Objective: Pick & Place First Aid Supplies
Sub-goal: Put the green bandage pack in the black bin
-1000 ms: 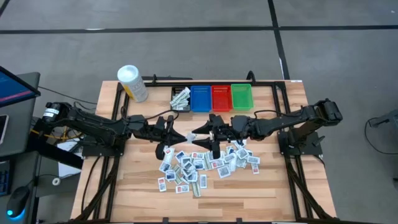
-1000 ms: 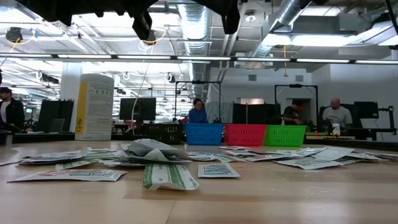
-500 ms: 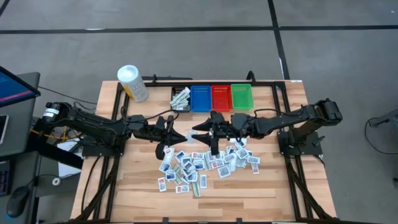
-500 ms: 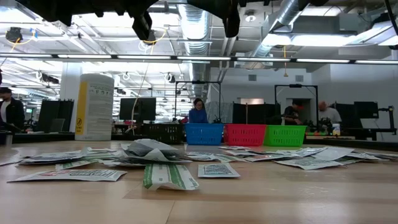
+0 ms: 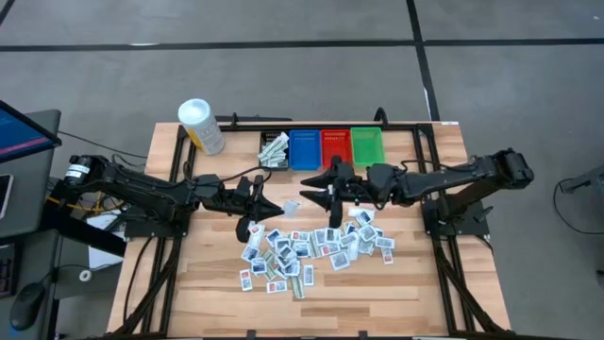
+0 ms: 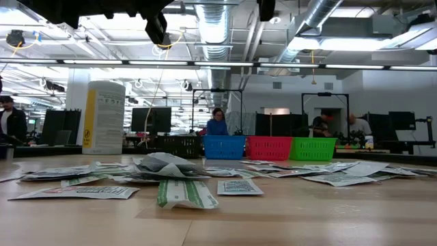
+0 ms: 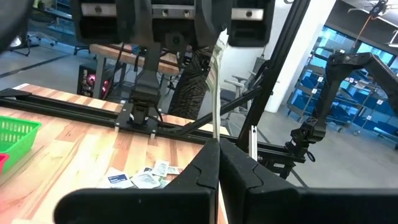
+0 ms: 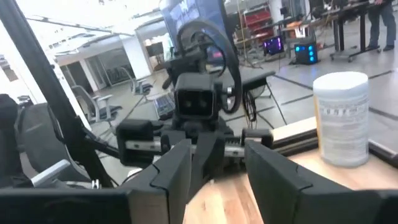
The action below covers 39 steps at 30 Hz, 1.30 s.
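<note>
Many first aid supplies, small flat packets (image 5: 311,250), lie in a heap on the wooden table's middle; the low view shows them flat on the boards (image 6: 184,191). My left gripper (image 5: 267,205) hovers above the heap's far left part, shut on one white packet (image 5: 275,206). My right gripper (image 5: 310,192) faces it from the right, a short way off, open with nothing between its fingers (image 8: 180,171). My left gripper pinches one white packet between its two fingers, at the packet's near end (image 7: 217,134). The fingers lie level and point toward the table's right. The packet stands edge-on, sticks out beyond the fingertips (image 7: 216,81) and is lifted clear of the table.
Along the far edge stand a black bin (image 5: 275,149) with a few packets, a blue bin (image 5: 304,148), a red bin (image 5: 335,147) and a green bin (image 5: 366,146). A white tub with a yellow label (image 5: 201,126) stands at the far left. People sit beyond the table.
My right gripper has drawn back toward the table's right edge and risen, away from the packet in my left gripper, and its fingers have come closer together. The packet stays where it was.
</note>
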Each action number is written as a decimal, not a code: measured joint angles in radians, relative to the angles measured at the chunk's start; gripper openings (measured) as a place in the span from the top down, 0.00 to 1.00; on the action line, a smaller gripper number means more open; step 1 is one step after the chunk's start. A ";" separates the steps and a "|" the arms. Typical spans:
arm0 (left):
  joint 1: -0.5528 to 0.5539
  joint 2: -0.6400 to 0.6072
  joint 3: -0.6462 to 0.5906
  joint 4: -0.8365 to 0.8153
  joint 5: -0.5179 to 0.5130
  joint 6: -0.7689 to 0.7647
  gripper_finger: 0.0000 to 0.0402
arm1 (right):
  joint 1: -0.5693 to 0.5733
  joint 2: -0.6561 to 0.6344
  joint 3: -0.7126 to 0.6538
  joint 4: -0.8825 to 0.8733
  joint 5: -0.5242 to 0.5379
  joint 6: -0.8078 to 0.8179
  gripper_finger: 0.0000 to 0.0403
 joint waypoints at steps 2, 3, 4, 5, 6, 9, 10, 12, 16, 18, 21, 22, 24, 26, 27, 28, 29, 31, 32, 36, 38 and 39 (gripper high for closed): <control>0.000 0.000 0.000 0.000 0.000 0.000 0.99 | 0.003 -0.016 0.000 -0.007 0.000 -0.011 0.67; 0.000 0.000 0.000 0.000 0.000 0.000 0.99 | 0.008 -0.022 0.000 -0.008 0.000 -0.023 0.67; 0.000 0.000 0.000 0.000 0.000 0.000 0.99 | 0.014 -0.028 0.000 -0.010 0.000 -0.038 0.68; 0.000 0.000 0.000 0.000 0.000 0.000 0.99 | 0.022 -0.032 0.000 -0.011 0.000 -0.054 0.68; 0.000 0.000 0.000 0.000 0.000 0.000 0.99 | 0.031 -0.035 0.000 -0.011 0.000 -0.070 0.68; 0.000 0.000 0.000 0.000 0.000 0.000 0.99 | 0.057 -0.046 0.000 -0.027 -0.001 -0.114 0.68; 0.000 0.000 0.000 0.000 0.000 0.000 0.99 | 0.064 -0.048 0.000 -0.035 -0.001 -0.122 0.68; 0.000 0.000 0.000 0.000 -0.001 0.001 0.99 | 0.078 -0.049 0.000 -0.054 -0.001 -0.125 0.68; 0.000 0.000 0.000 -0.007 -0.080 0.011 0.99 | 0.105 -0.050 0.000 -0.085 0.000 -0.124 0.67; 0.000 0.000 0.000 -0.033 -0.181 0.012 0.99 | 0.118 -0.050 0.000 -0.110 -0.001 -0.122 0.68; 0.000 0.000 0.000 -0.103 -0.360 0.056 0.99 | 0.136 -0.050 0.000 -0.155 -0.001 -0.090 0.69; 0.000 0.000 0.000 -0.127 -0.424 0.073 0.99 | 0.140 -0.050 0.000 -0.173 -0.002 -0.069 0.69; 0.001 0.000 0.000 -0.172 -0.558 0.106 0.99 | 0.146 -0.050 0.000 -0.218 -0.002 -0.022 0.70; 0.007 0.000 0.000 -0.203 -0.697 0.140 0.99 | 0.147 -0.050 0.000 -0.267 -0.001 0.021 0.71; 0.014 0.000 0.000 -0.212 -0.757 0.169 0.99 | 0.147 -0.050 0.000 -0.292 -0.001 0.041 0.71; 0.024 0.000 0.000 -0.221 -0.808 0.213 0.99 | 0.147 -0.050 0.000 -0.319 -0.001 0.061 0.71; 0.039 0.000 0.000 -0.229 -0.848 0.264 0.99 | 0.147 -0.050 0.000 -0.341 -0.001 0.081 0.71; 0.083 0.003 0.000 -0.232 -0.886 0.373 0.99 | 0.147 -0.050 0.000 -0.382 -0.001 0.109 0.71; 0.117 0.012 0.001 -0.228 -0.886 0.410 0.99 | 0.145 -0.050 0.000 -0.398 -0.001 0.113 0.71; 0.265 0.059 0.000 -0.233 -0.771 0.442 0.99 | 0.130 -0.049 0.000 -0.431 -0.001 0.114 0.71; 0.331 0.097 0.000 -0.232 -0.713 0.442 0.98 | 0.117 -0.049 0.000 -0.433 -0.001 0.114 0.71; 0.359 0.118 0.000 -0.233 -0.698 0.441 0.98 | 0.111 -0.049 0.000 -0.434 -0.001 0.114 0.71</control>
